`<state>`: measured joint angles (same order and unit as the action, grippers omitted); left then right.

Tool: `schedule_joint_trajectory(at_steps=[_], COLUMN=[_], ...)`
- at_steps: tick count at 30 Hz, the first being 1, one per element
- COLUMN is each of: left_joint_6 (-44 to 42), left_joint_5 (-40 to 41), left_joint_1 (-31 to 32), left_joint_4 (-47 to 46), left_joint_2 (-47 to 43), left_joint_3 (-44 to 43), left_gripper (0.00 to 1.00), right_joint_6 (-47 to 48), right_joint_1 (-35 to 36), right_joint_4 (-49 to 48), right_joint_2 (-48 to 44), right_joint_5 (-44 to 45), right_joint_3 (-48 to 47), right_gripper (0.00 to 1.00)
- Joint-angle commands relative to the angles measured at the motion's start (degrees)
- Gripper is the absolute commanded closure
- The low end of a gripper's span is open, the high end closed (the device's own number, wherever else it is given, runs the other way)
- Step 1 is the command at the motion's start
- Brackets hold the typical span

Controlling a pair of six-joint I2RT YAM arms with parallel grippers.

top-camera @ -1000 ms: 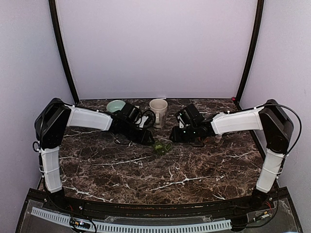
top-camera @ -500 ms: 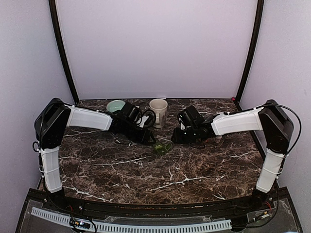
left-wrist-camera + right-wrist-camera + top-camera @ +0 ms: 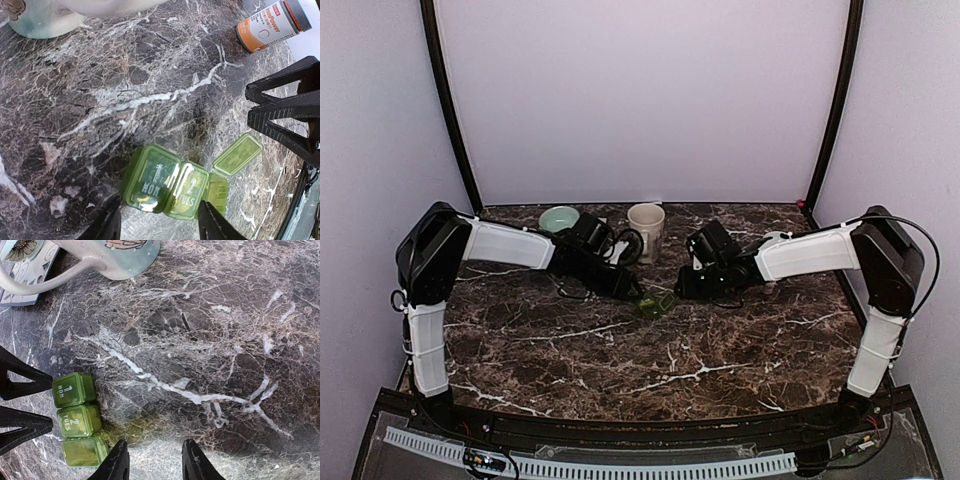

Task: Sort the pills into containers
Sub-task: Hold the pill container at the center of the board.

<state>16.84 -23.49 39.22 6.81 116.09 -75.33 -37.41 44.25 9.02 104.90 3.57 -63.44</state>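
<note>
Far left, the pale green bowl sits at the back of the tabletop, out of the arms' way. Now the left tool is low over the pill box, jaws parted either side of the MON and TUES cells and gripping nothing, by the look of it, probably to work a lid or drop something in. The pill box lies flat mid-tabletop, just in front of the cream mug and between both arms so either can reach it. Its third lid stands flipped open, ready for filling I'd say, and something yellowish shows through the MON lid. Across from it, the right tool hovers just beside the box, jaws partly spread and empty over bare marble. Beyond it, an orange-and-white pill bottle stands upright.
</note>
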Motion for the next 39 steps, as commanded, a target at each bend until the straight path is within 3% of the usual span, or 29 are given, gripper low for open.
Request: schedule_joint_trajectory(at_steps=[1, 39], left_joint_6=[-0.41, -0.93], left_joint_5=[-0.07, 4.22], left_joint_1=[0.65, 2.59], left_joint_4=[1.40, 6.40], left_joint_2=[0.27, 5.28], left_joint_3=[-2.19, -8.20], left_gripper=[0.45, 0.44], right_joint_6=[-0.48, -0.91], right_joint_1=[0.48, 0.56], right_joint_4=[-1.40, -3.03], right_joint_2=[-0.52, -1.96], right_joint_5=[-1.21, -3.35], right_joint_3=[0.50, 3.72], right_gripper=[0.63, 0.63])
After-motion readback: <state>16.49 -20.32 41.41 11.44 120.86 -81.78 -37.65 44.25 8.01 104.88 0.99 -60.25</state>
